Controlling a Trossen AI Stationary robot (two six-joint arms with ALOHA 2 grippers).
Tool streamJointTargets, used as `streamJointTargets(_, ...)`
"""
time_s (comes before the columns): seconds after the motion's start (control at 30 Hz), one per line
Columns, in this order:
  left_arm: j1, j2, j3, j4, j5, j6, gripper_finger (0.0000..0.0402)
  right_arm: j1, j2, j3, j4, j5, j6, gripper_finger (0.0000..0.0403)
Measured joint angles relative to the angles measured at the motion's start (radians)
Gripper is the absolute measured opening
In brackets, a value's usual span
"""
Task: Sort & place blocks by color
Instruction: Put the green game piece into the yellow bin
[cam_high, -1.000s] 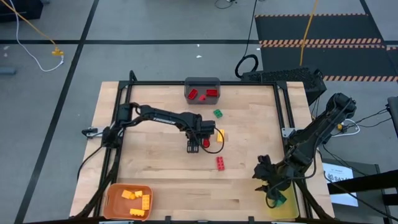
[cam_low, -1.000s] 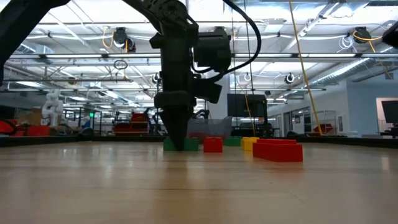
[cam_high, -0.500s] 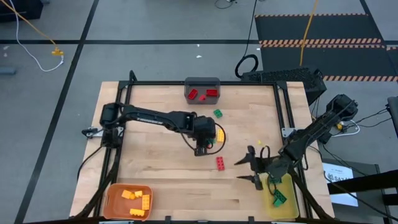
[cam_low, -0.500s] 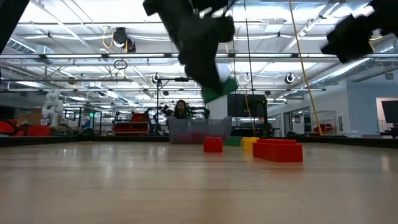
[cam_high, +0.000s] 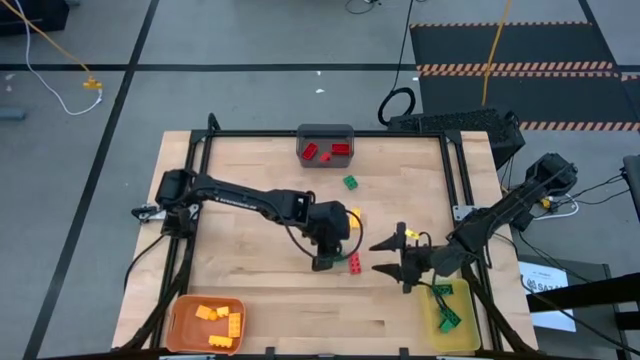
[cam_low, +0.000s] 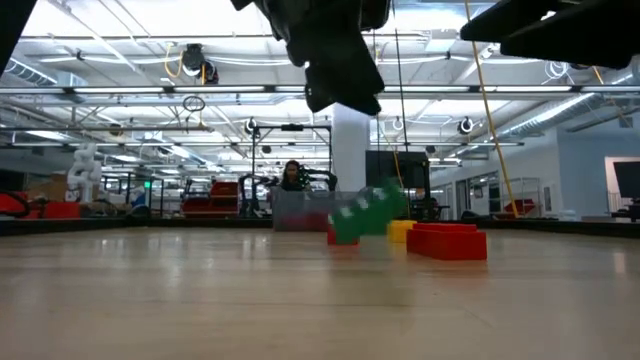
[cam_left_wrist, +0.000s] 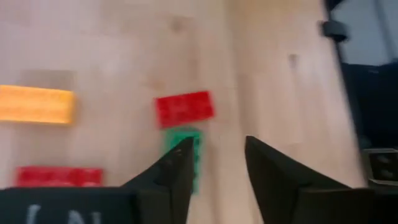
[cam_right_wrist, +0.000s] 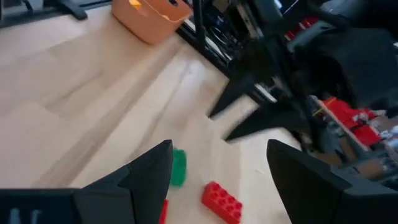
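A green block (cam_low: 365, 215) shows blurred and tilted just above the tabletop, well below my left gripper (cam_low: 342, 85); it is also in the left wrist view (cam_left_wrist: 185, 158) and the right wrist view (cam_right_wrist: 178, 167). My left gripper (cam_high: 322, 263) hangs open over the table's middle with nothing between its fingers (cam_left_wrist: 217, 144). Red blocks (cam_high: 354, 262) (cam_left_wrist: 183, 109) and a yellow block (cam_high: 354, 215) lie close by, and another green block (cam_high: 351, 181) lies farther back. My right gripper (cam_high: 381, 257) is open, pointing level toward the left gripper.
A grey bin (cam_high: 325, 147) with red blocks stands at the far edge. An orange bin (cam_high: 207, 322) with yellow blocks is at the near left. A yellow bin (cam_high: 450, 315) with green blocks is at the near right. Bare wood lies left of the arms.
My left gripper took the green block off the table, rose with it and went toward the near edge, tipping up. The block has since come out of its fingers and dropped to just above the table. My right gripper swung from over the yellow bin toward the table's middle, rolling level.
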Motion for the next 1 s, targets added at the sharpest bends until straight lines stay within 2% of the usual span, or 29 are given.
streamJointTargets(0.1, -0.007, 0.000, 0.000, 0.033, 0.058, -0.029, 0.0102, -0.030, 0.019, 0.000, 0.006, -0.048, -0.037, 0.0251)
streamJointTargets(0.27, -0.013, 0.000, 0.000, -0.035, 0.060, -0.031, 0.0038, -0.056, 0.063, 0.000, 0.010, -0.078, -0.009, 0.0251)
streamJointTargets(0.37, -0.034, 0.003, 0.000, -0.107, 0.058, -0.029, 0.0018, -0.058, 0.086, 0.000, 0.010, -0.082, 0.033, 0.0251)
streamJointTargets(0.43, -0.049, 0.019, 0.000, -0.150, 0.023, -0.054, 0.0020, -0.058, 0.095, 0.000, 0.010, -0.081, 0.055, 0.0251)
streamJointTargets(0.57, -0.073, 0.059, 0.000, -0.188, -0.085, -0.104, 0.0070, -0.063, 0.106, 0.000, 0.018, -0.079, 0.067, 0.0251)
streamJointTargets(0.77, -0.080, 0.084, 0.000, -0.087, -0.166, -0.221, 0.0193, -0.075, 0.110, 0.000, 0.046, -0.079, 0.070, 0.0251)
streamJointTargets(0.9, -0.082, 0.098, 0.000, -0.079, -0.258, -0.242, 0.0260, -0.074, 0.110, 0.000, 0.048, -0.082, 0.071, 0.0251)
streamJointTargets(1.0, -0.082, 0.130, 0.000, -0.087, -0.265, -0.270, 0.0297, -0.074, 0.110, 0.000, 0.048, -0.082, 0.071, 0.0251)
